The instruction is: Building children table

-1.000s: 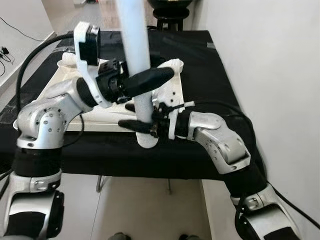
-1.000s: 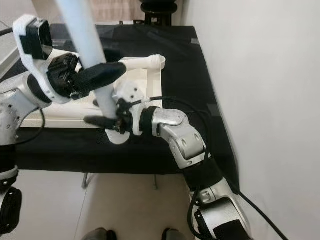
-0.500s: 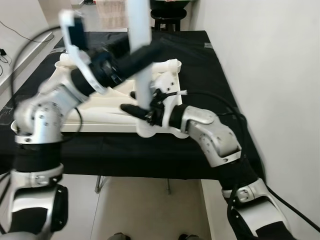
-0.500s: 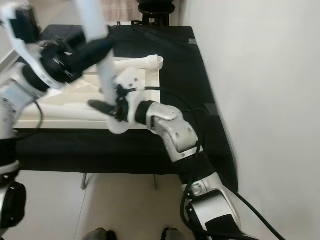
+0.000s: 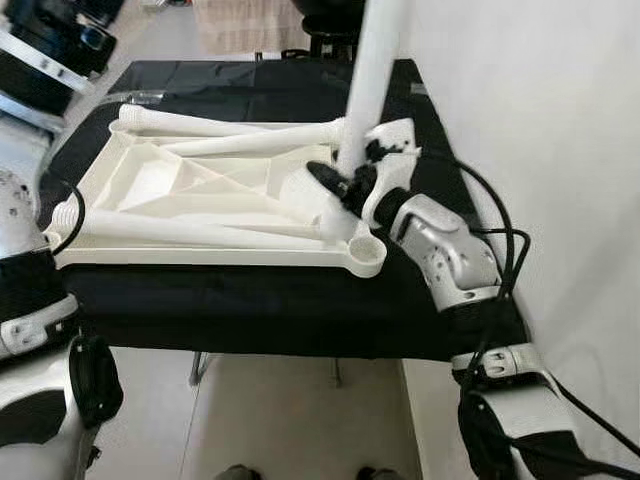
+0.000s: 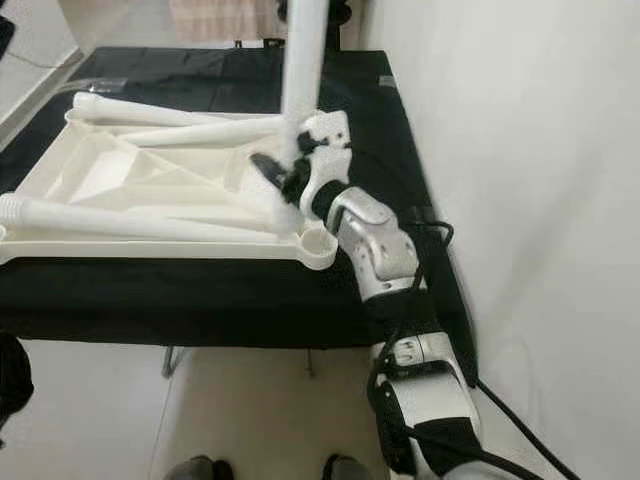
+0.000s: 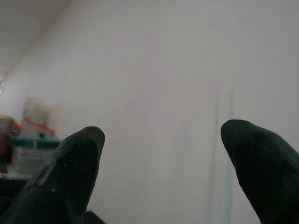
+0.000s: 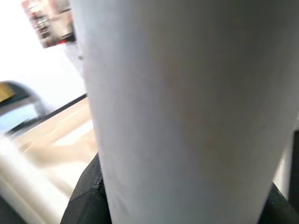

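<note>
No text, label, brand, number or sign can be read on anything here.

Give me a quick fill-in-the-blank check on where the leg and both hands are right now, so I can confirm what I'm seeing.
1. The white table leg standing up off the overturned white tabletop is gripped by the ____ hand.
2. The left hand has its fingers ____ and holds nothing.
3. The tabletop rests on a ____ cloth.
4. Three more legs lie ____ on the tabletop.

Missing words: right; open; black; flat
</note>
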Robot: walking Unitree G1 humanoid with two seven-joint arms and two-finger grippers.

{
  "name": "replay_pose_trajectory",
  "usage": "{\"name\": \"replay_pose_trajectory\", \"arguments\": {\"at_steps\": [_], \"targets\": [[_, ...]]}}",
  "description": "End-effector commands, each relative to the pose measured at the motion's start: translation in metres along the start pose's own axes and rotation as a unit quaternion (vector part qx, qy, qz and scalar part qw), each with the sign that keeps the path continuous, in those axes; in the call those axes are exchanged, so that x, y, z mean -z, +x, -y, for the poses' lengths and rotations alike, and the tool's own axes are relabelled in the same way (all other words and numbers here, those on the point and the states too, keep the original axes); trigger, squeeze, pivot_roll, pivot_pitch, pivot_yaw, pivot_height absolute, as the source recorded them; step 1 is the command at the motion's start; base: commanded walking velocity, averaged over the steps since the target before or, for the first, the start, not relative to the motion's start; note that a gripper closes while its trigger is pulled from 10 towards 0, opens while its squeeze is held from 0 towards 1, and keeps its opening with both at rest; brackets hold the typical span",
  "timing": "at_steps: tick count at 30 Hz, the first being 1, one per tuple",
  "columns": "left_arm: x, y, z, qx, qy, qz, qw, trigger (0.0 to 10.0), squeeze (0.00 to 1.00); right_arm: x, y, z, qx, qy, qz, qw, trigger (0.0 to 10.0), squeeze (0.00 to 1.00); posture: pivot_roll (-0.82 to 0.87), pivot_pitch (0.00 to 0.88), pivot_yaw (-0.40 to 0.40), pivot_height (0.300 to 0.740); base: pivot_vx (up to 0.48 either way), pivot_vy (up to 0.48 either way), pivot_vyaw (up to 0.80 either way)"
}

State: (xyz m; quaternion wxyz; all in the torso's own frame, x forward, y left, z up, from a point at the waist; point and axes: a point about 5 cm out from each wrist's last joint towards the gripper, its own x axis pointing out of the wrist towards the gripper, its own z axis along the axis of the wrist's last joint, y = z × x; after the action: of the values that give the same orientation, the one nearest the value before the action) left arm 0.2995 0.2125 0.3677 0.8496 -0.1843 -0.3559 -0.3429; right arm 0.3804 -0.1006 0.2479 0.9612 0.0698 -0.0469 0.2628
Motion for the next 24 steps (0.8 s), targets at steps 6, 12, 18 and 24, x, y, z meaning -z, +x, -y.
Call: {"name": "replay_pose_trajectory", "arguments": {"at_steps": [6,12,18,24], "targets": [[0.078,-0.032,0.022,-0.055,-0.012,-0.126,0.991,10.0,0.00,-0.004,0.002,0.005,0.049,0.001,0.029,0.998,10.0,0.00,0.03,0.202,-0.035,0.740,0.000,0.000,0.00],[0.131,-0.064,0.049,-0.059,0.028,-0.240,0.969,10.0,0.00,-0.004,-0.001,0.009,0.084,0.004,0.050,0.995,10.0,0.00,0.03,0.242,-0.034,0.740,0.000,0.000,0.00],[0.165,-0.106,0.095,-0.023,0.004,-0.335,0.942,10.0,0.00,-0.008,-0.007,0.014,0.071,-0.032,0.078,0.994,10.0,0.00,0.04,0.361,-0.034,0.740,0.000,0.000,0.00],[0.176,-0.151,0.140,0.030,0.025,-0.410,0.911,10.0,0.00,-0.025,-0.012,-0.003,-0.155,0.007,0.119,0.981,10.0,0.00,0.06,0.464,-0.048,0.740,0.000,0.000,0.00]]}}
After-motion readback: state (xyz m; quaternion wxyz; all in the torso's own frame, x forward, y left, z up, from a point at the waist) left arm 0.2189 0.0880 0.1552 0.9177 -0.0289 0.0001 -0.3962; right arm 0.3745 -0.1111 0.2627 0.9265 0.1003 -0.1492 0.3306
